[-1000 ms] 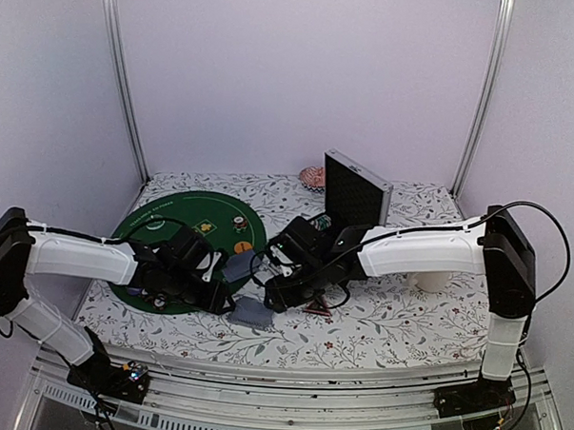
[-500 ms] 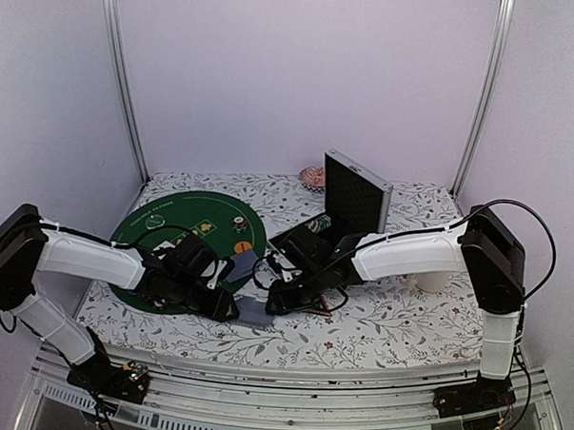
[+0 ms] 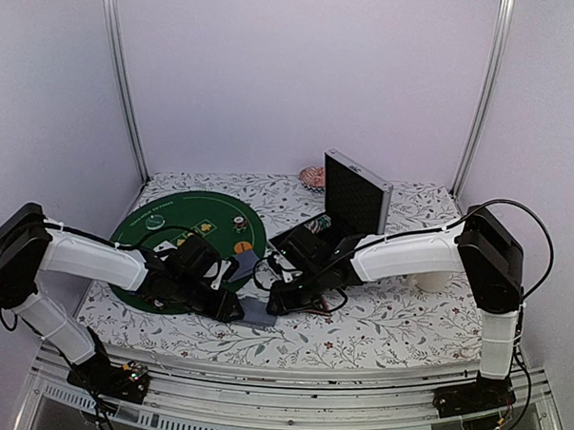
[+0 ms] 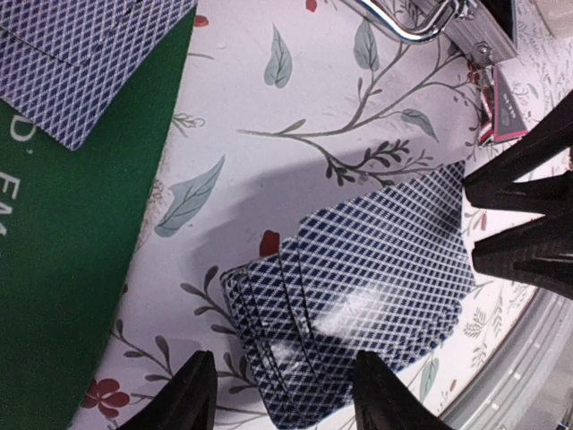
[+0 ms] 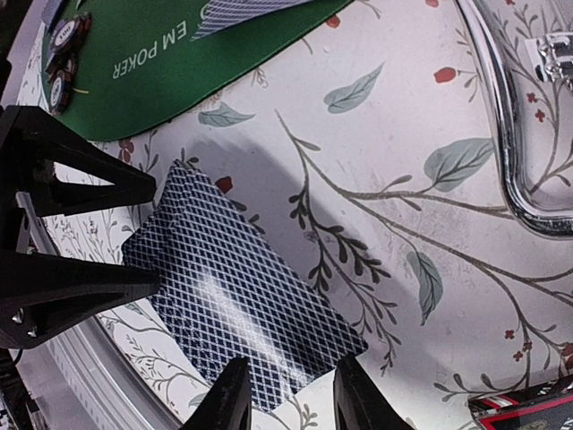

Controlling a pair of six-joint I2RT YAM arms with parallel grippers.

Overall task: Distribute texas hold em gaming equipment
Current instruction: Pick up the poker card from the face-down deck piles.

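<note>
Looking at the deck of cards point(image 3: 254, 313): it's lying flat on the floral cloth point(image 3: 377, 324), near edge, just right of the green mat point(image 3: 172, 231). Left gripper point(image 4: 282, 360) straddles one end, jaws spread, not squeezing. Right gripper point(image 5: 288, 363) straddles the opposite corner; can't tell if it's pinching.

Both arms reach low over the floral bench point(image 3: 397, 325). The left tool point(image 3: 228, 306) and right tool point(image 3: 279, 298) flank a grey-blue stack of playing cards point(image 3: 257, 314) near the front centre. A round green poker mat point(image 3: 172, 220) lies to the left, and an open case point(image 3: 357, 191) stands farther back.
</note>
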